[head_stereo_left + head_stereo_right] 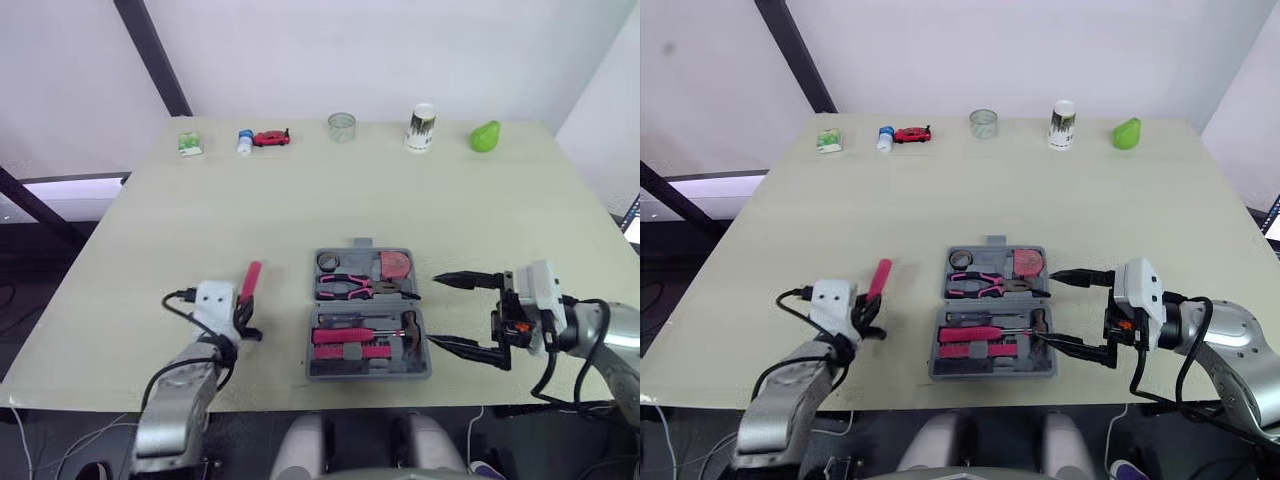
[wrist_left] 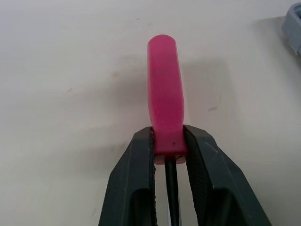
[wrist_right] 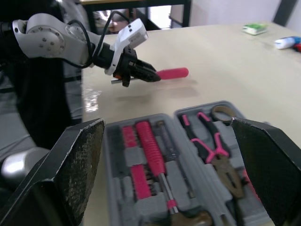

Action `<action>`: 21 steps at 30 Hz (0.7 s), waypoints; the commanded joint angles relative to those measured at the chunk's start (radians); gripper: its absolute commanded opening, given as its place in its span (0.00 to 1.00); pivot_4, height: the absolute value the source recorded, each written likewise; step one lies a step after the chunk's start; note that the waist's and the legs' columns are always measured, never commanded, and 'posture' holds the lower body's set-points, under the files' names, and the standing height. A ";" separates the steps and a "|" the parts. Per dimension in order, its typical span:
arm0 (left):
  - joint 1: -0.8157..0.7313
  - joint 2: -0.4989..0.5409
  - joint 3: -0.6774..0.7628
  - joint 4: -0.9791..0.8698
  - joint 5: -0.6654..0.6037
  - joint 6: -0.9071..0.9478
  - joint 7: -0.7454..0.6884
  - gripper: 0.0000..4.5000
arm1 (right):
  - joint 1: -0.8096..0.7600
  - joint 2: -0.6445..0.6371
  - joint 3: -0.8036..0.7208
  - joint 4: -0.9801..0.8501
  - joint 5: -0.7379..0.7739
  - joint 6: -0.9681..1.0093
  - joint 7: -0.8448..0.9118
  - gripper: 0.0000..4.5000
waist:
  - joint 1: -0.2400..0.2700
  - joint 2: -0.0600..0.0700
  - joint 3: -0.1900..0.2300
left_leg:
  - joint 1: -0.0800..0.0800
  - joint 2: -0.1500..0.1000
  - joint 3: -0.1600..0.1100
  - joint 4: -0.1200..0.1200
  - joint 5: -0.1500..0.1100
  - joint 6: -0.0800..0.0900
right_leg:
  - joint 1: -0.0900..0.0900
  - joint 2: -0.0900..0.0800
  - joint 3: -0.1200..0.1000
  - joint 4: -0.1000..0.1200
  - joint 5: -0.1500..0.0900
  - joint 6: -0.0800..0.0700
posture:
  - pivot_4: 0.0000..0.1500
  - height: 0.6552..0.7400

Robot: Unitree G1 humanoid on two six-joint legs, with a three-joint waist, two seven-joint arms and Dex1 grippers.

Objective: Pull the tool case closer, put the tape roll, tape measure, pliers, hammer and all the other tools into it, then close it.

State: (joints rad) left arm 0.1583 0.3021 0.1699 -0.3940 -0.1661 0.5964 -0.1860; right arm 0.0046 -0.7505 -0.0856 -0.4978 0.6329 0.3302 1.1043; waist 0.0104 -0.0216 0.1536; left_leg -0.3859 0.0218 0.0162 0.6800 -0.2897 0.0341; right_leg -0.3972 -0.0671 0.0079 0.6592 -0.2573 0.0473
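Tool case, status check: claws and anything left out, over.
Left claw shut on pink-handled tool, left of tool case. Right claw open at case's right edge. Case open, pliers and hammer seated. Nothing between tool and case.

Pale table (image 1: 300,200), open tool case (image 1: 370,371) near its front, green packet (image 1: 189,144), toy car (image 1: 270,138), white can (image 1: 421,128), pear (image 1: 485,136) along far edge.

Head eyes look down over the table (image 1: 300,200); wrist cameras sit close, the right sharing the case (image 1: 340,372).

Tool case (image 1: 368,372) front-ctr; pliers (image 1: 350,287), hammer (image 1: 345,335) in it; screwdriver (image 1: 249,280) L of case.
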 commanded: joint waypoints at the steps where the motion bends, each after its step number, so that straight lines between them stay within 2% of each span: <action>1: 0.064 -0.037 0.003 -0.118 -0.019 0.033 0.024 0.10 | -0.011 -0.013 -0.017 0.000 0.033 -0.020 0.050 1.00 | 0.003 0.000 0.000 | 0.000 0.000 0.000 0.000 0.000 0.000 | 0.000 0.000 0.000 0.000 0.000 0.000 | 1.00 1.00; 6: 0.105 -0.097 -0.001 -0.136 -0.034 0.037 0.040 0.10 | -0.031 -0.011 -0.002 0.028 0.011 -0.037 0.080 1.00 | 0.004 0.000 0.000 | -0.001 0.000 0.000 0.000 0.000 0.001 | 0.000 -0.001 -0.001 -0.001 -0.001 -0.001 | 1.00 1.00; 9: 0.109 -0.096 0.006 -0.119 -0.029 0.029 0.036 0.10 | -0.047 -0.008 0.003 0.046 0.005 -0.045 0.090 1.00 | 0.004 0.000 0.000 | -0.001 -0.001 0.000 0.000 0.000 0.001 | 0.000 -0.001 -0.001 -0.001 -0.001 -0.001 | 1.00 1.00; 11: 0.106 -0.085 0.004 -0.115 -0.039 0.028 0.014 0.33 | -0.055 -0.007 0.004 0.056 0.002 -0.049 0.097 1.00 | 0.004 0.000 0.000 | -0.001 -0.001 0.000 0.000 0.000 0.001 | 0.000 -0.001 -0.001 -0.001 -0.001 -0.001 | 1.00 1.00; 13: 0.103 -0.077 0.010 -0.122 -0.054 0.017 -0.007 0.43 | -0.055 -0.004 0.004 0.062 -0.005 -0.055 0.098 1.00 | 0.004 0.000 0.000 | -0.001 -0.001 0.000 0.000 0.000 0.001 | 0.000 0.000 -0.001 -0.001 -0.001 -0.001 | 1.00 1.00; 14: 0.103 -0.065 0.016 -0.135 -0.057 0.022 -0.019 0.55 | -0.053 -0.003 0.005 0.063 -0.010 -0.059 0.098 1.00 | 0.004 0.000 0.000 | -0.001 -0.001 0.000 0.000 0.000 0.001 | 0.000 0.000 -0.001 -0.001 -0.001 -0.001 | 1.00 1.00; 15: 0.099 -0.050 0.027 -0.161 -0.065 0.046 -0.025 0.57 | -0.048 -0.005 0.005 0.062 -0.015 -0.062 0.099 1.00 | 0.004 0.000 0.000 | -0.001 -0.001 0.000 0.000 0.000 0.001 | 0.000 0.000 -0.001 -0.001 -0.001 -0.001 | 1.00 1.00; 16: 0.093 -0.028 0.034 -0.194 -0.071 0.070 -0.034 0.63 | -0.041 -0.008 0.005 0.060 -0.021 -0.066 0.102 1.00 | 0.004 0.000 0.000 | -0.001 -0.001 0.000 0.000 0.000 0.001 | 0.000 0.000 -0.001 -0.001 -0.001 -0.001 | 1.00 1.00; 19: 0.063 0.143 0.035 -0.322 -0.069 0.121 -0.130 0.93 | -0.031 -0.013 -0.001 0.050 -0.029 -0.068 0.093 1.00 | 0.004 -0.002 0.001 | -0.001 -0.001 -0.002 0.000 0.000 0.001 | 0.000 0.001 -0.003 -0.001 -0.001 -0.001 | 1.00 1.00; 21: 0.035 0.236 0.056 -0.333 -0.095 0.130 -0.200 0.97 | -0.034 -0.009 -0.003 0.046 -0.029 -0.066 0.084 1.00 | 0.004 0.000 0.002 | -0.001 -0.001 -0.002 0.000 0.000 0.001 | 0.000 0.001 -0.004 -0.001 -0.001 -0.001 | 1.00 1.00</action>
State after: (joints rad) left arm 0.2109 0.5030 0.2069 -0.6787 -0.2349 0.7222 -0.3217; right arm -0.0249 -0.7540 -0.0749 -0.4178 0.5963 0.2774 1.1925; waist 0.0144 -0.0217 0.1554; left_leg -0.3870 0.0213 0.0139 0.6801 -0.2899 0.0347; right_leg -0.3966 -0.0664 0.0044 0.6580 -0.2582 0.0458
